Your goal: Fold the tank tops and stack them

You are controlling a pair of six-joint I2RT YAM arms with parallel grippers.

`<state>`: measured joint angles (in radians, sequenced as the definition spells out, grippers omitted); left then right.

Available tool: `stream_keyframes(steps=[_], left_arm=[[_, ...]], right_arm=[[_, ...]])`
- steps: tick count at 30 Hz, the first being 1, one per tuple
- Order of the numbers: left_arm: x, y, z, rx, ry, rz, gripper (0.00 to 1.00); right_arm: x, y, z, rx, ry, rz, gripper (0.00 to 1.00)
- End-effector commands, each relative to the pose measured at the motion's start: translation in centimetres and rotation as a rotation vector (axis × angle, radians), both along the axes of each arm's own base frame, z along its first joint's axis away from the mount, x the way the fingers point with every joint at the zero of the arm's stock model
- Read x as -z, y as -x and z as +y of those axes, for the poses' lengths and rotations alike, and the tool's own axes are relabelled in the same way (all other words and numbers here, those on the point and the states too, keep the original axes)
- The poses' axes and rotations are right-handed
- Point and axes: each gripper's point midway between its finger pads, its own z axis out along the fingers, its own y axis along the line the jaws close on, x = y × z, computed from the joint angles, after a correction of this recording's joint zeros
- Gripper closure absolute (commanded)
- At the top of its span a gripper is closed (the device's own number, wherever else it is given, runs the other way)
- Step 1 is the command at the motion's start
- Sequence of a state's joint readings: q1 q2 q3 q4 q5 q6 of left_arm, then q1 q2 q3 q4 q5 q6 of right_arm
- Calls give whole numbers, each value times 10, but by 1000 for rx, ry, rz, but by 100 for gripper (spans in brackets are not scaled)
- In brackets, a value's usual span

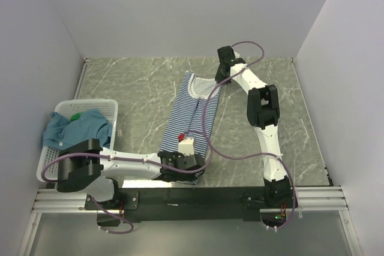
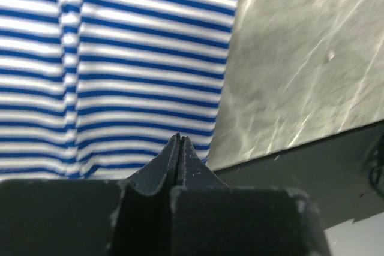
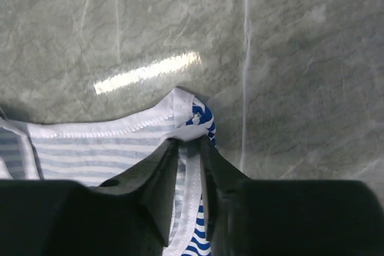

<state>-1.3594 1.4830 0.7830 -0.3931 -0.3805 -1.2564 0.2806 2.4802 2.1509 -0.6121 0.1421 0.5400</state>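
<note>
At the near edge, around 6 o'clock on the table (image 1: 138,88), we are seeing the left gripper (image 2: 179,142) reaching down onto the near hem of the striped top (image 1: 193,109). Its jaws are pressing fully together, with the tips meeting at the hem, close to the cloth's 3 o'clock side edge. We are not able to tell whether any fabric is caught between them.

The striped top is lying flat on the table as a long, narrow band and is looking folded lengthwise. It is running from 6 o'clock toward 12 and leaning slightly toward 1, with its white-trimmed neckline at the far end.

Off at 9 o'clock, the basket (image 1: 114,118) is sitting well apart from the striped top. The teal top (image 1: 90,129) is lying crumpled inside it and spilling over its 9 o'clock rim. A small bit of the green top (image 1: 75,116) is peeking out just beyond the teal one, toward 12.

Farthest out, around 1 o'clock, the right gripper (image 3: 189,142) is hanging low over the striped top's far shoulder strap. Its jaws are standing a little apart and straddling the white-edged strap. The strap is lying between them without looking squeezed, so we are reading this gripper as slightly parted and holding nothing firmly.
</note>
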Motion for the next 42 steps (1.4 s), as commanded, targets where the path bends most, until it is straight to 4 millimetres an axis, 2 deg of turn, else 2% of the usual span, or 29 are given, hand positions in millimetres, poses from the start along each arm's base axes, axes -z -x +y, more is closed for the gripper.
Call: stream_keyframes(steps=[1,6,7,9,10,11,12,15,19,21,22,23,24,25,26,28,29,30,31,32,33,34,35,36,37,38,39,41,42], left_arm=[[-15,-16,-29,46,69,-15,99],[-11,-34,-43,62,60,-18,100],[-10,-36,-45,64,61,-15,99],[-4,-39,-52,77,76,5,99],[-2,-40,-55,81,82,10,99],[2,-40,-59,90,85,23,99],[4,-42,-60,87,87,27,99],[7,-48,-67,83,100,31,99],[3,-59,-79,86,118,24,100],[5,-65,-82,86,111,18,99],[4,-81,-90,83,116,11,99],[4,-80,-91,85,117,15,99],[5,-85,-97,86,120,17,100],[4,-93,-98,80,120,13,99],[4,-97,-100,79,122,12,99],[0,-107,-109,79,146,7,99],[-4,-109,-113,84,165,0,99],[-12,-111,-121,95,202,-8,99],[-17,-114,-123,96,214,-15,100],[-24,-115,-126,98,229,-27,99],[-38,-117,-129,105,255,-48,97],[-45,-118,-128,99,269,-61,94],[-50,-119,-126,90,274,-70,89],[-63,-118,-120,78,291,-85,87],[-70,-118,-117,68,309,-101,85],[-75,-118,-112,58,318,-109,82],[-84,-114,-103,43,336,-115,80],[-87,-112,-86,6,322,-125,75],[-90,-106,-72,-32,332,-116,73]], right_arm=[[0,-9,-18,8,51,7,68],[-30,-23,-17,-13,27,-72,48],[-49,-24,-14,-28,6,-110,45],[-65,-27,-11,-40,-13,-158,37],[-88,-28,-11,-50,-30,-204,35],[-97,-28,-11,-46,-37,-227,32],[-107,-28,-12,-43,-43,-246,31],[-163,-24,-18,-19,-58,-344,30],[-202,-14,-34,30,-96,-415,30],[-215,-4,-42,53,-107,-414,30],[-231,17,-51,78,-113,-427,30],[-231,18,-51,78,-114,-428,30],[-217,26,-53,82,-112,-404,30],[-218,33,-54,82,-114,-403,30],[-231,43,-55,81,-124,-425,30],[-211,63,-58,85,-118,-371,30],[-221,77,-58,75,-139,-388,30],[-195,92,-58,76,-142,-342,30],[-189,103,-58,76,-154,-340,30],[-202,118,-59,68,-176,-383,31],[-173,135,-60,69,-188,-340,31],[-167,146,-60,64,-197,-337,30],[-175,160,-61,60,-211,-366,30],[-149,180,-62,62,-222,-320,31],[-159,194,-59,38,-253,-360,31],[-154,204,-56,26,-262,-365,31],[-132,221,-55,31,-267,-329,31],[-136,244,-45,-15,-292,-355,31],[-119,264,-34,-50,-285,-310,31]])
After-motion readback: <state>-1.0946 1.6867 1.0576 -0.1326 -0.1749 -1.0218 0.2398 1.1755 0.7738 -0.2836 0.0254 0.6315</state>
